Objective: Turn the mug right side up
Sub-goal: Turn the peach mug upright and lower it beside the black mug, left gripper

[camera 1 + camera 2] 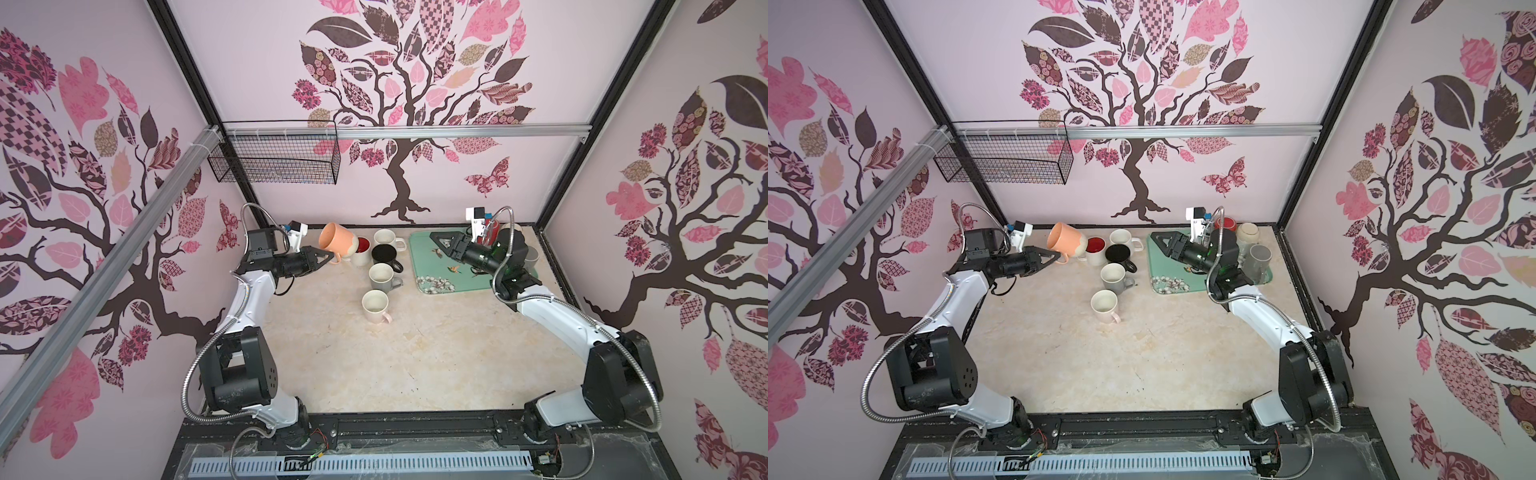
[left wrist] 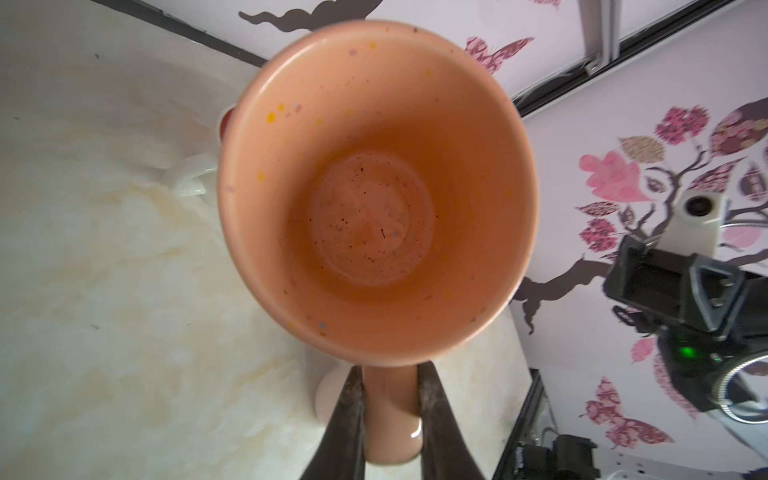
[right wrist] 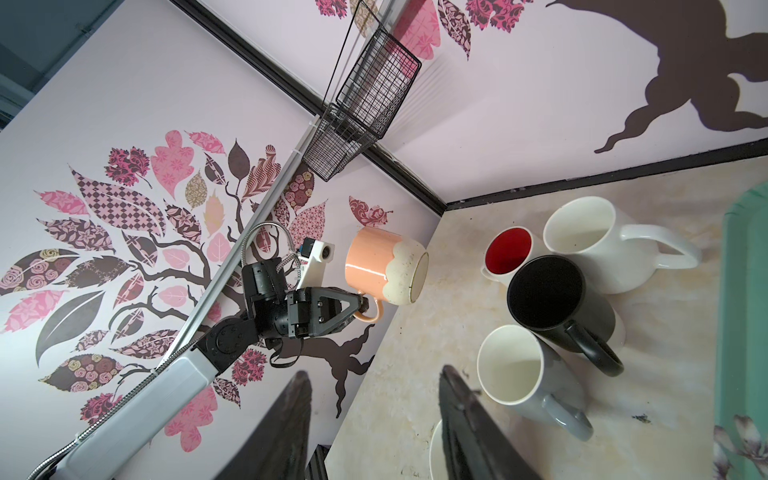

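So the left pincer is clamped on the handle of the peach mug, and the mug is up off the desk near its back left corner. It's tipped onto its side, with the mouth facing back toward the left arm and the cream-coloured base pointing at the other mugs. The left wrist view looks straight down into it, speckles and all, with both fingers pinching the handle.

Right next to it is a bunch of upright mugs: a red-inside one just beside the peach mug's base, a white one by the back edge, then a black one, a grey one and a cream one with a pink handle running toward the middle of the desk.

The right pincer hangs over the teal tray at the back right with its jaws apart and nothing between them.
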Robot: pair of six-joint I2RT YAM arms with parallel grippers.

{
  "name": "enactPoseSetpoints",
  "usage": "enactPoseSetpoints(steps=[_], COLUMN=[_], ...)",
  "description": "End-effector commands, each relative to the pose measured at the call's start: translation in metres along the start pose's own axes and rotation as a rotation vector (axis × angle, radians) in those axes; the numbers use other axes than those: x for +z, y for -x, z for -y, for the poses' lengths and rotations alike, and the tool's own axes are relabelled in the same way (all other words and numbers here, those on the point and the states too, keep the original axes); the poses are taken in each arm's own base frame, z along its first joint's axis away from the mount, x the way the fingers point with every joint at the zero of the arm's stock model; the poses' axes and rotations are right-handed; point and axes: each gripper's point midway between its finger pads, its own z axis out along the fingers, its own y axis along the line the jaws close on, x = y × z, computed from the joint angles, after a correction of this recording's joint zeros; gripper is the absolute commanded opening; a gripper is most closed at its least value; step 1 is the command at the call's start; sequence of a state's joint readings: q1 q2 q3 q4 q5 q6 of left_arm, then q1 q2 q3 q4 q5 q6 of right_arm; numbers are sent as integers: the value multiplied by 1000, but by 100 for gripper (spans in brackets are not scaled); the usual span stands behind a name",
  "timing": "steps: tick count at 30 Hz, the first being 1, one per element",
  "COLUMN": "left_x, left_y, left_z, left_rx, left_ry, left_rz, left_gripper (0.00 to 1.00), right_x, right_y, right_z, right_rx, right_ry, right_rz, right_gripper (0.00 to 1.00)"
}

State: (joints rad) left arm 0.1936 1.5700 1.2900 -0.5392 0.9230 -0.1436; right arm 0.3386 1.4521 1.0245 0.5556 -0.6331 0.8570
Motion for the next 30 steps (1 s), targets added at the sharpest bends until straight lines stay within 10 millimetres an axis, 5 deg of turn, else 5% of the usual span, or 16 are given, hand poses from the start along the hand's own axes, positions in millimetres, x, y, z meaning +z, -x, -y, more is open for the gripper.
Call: enactPoseSetpoints(steps=[1,12,19,30], left_x=[-13,-10,29,48], left_y=[6,-27,-70,-77], left_z=[-4,-37,-44,-73], left_rx=[219,380,583,633], left_ry=[108,240,263,283], left_rz=[-56,-225,-519,-633], left_gripper=[0,0,0,0], right_x=[-4,-10,-8,-11], right_y=[3,-5,-8,-12], right_z=[-5,2,4,20], right_rx=[-36,-41,-26,-42], right_ry=[6,-37,-21,-64], right_rz=[2,-9,-9,-15], right_gripper=[52,52,52,52])
